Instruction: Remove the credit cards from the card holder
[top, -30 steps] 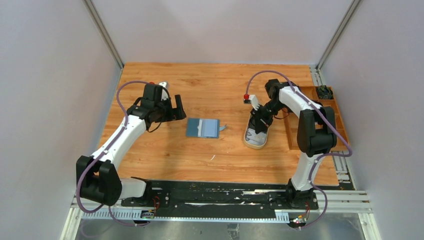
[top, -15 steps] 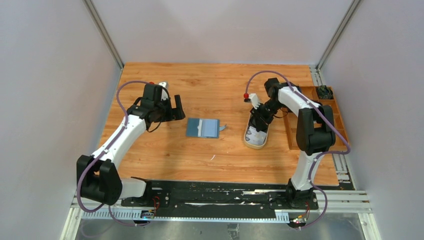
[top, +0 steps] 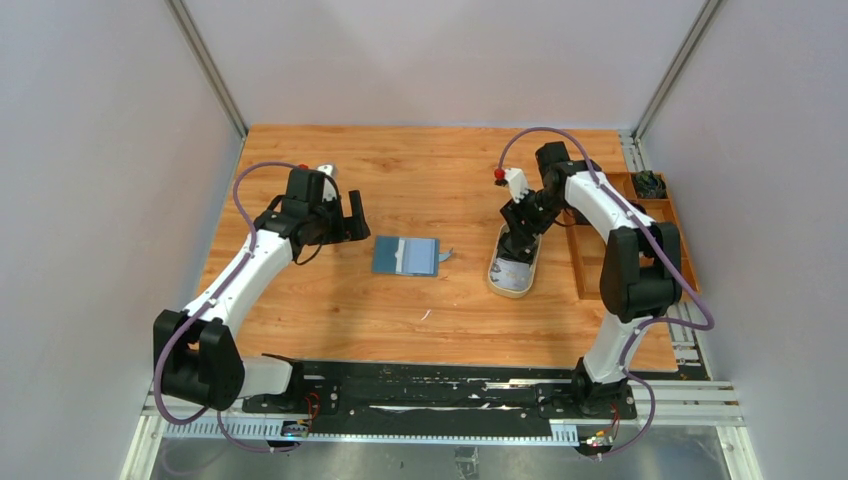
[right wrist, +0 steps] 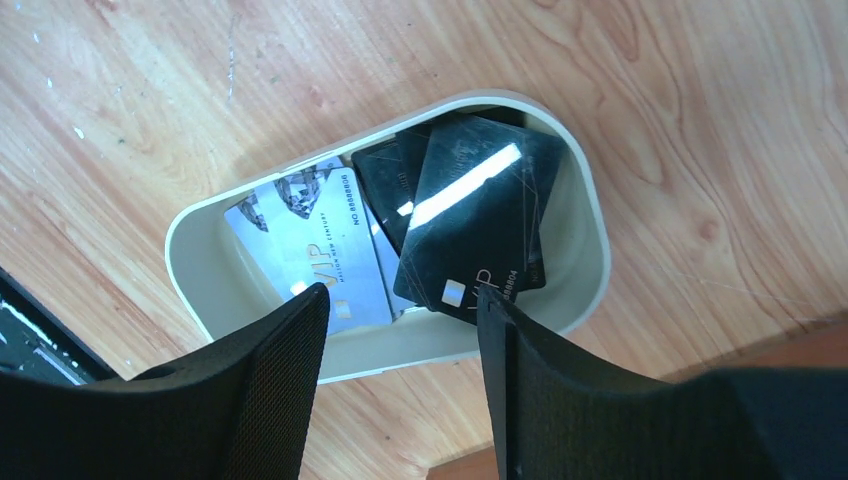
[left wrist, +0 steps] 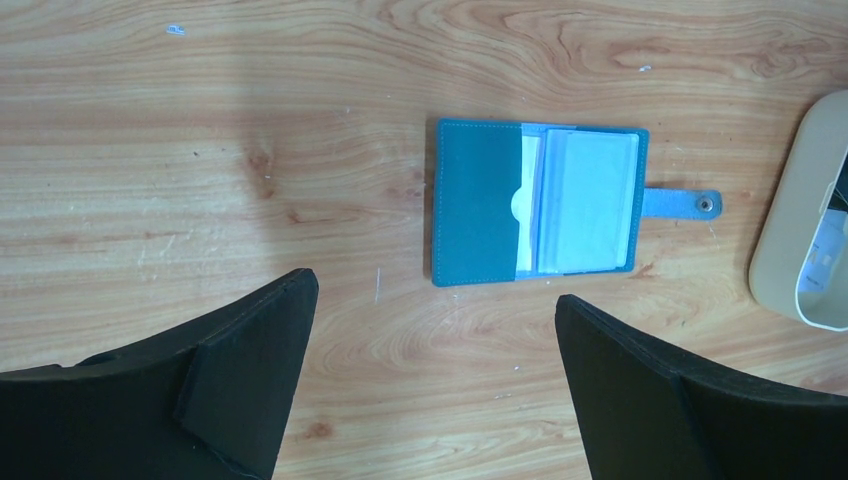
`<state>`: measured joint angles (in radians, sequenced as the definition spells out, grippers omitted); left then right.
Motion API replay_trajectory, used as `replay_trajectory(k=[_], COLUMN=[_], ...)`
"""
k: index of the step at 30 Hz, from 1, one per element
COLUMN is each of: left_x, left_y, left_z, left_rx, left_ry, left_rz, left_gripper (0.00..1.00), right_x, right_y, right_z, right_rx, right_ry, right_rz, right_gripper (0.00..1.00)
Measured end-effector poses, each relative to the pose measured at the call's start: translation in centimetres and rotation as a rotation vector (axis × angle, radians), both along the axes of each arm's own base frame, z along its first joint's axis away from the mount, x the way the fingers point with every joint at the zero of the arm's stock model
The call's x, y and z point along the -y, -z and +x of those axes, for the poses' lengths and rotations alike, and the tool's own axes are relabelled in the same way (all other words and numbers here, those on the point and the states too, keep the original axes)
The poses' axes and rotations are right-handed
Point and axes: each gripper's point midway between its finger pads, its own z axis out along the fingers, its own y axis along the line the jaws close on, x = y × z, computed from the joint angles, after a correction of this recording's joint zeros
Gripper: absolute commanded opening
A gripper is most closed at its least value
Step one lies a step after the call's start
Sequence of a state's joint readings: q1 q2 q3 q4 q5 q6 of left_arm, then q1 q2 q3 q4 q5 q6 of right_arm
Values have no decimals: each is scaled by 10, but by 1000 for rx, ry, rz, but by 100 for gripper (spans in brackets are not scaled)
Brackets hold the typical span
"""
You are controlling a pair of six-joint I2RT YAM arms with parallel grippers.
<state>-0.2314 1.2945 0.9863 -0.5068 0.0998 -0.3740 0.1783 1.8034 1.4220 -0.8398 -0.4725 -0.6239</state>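
The teal card holder (top: 406,255) lies open and flat on the wood, its snap tab (left wrist: 690,203) pointing toward the tray. Its clear pocket holds a whitish card (left wrist: 590,200). My left gripper (left wrist: 432,295) hovers open just left of the card holder (left wrist: 480,200), with nothing between its fingers. My right gripper (right wrist: 400,295) is open above the beige oval tray (right wrist: 590,250). In the tray lie black credit cards (right wrist: 480,215) and a silver one (right wrist: 305,240), none held. In the top view the right gripper (top: 513,243) hangs over the tray (top: 511,287).
A wooden compartment box (top: 625,240) stands along the table's right edge, close behind the right arm, with a dark item (top: 651,184) in its far cell. Grey walls close in the table at left, right and back.
My right gripper has gone from shut to open over the tray and lifted slightly toward the back. The left arm and the card holder have not moved.
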Motion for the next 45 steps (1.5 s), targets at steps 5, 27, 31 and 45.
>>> replay_trajectory(k=[5,27,31,45], left_x=[0,-4,-5,-5], left_y=[0,9,11,7], left_z=[1,-3,-4,-8], left_rx=[4,-16,-20,-2], left_ry=[-1,-15,-17,-20], left_rz=[0,16,16,9], left_gripper=[100,100,100,100], right_x=[2,2,1,-7], right_y=[1,51,51,-24], right_z=[6,3,7,33], right_rx=[11,-136,-121,128], right_ry=[37,89,90,124], right_rz=[-14,-34,-31,45], right_gripper=[58,52,52,57])
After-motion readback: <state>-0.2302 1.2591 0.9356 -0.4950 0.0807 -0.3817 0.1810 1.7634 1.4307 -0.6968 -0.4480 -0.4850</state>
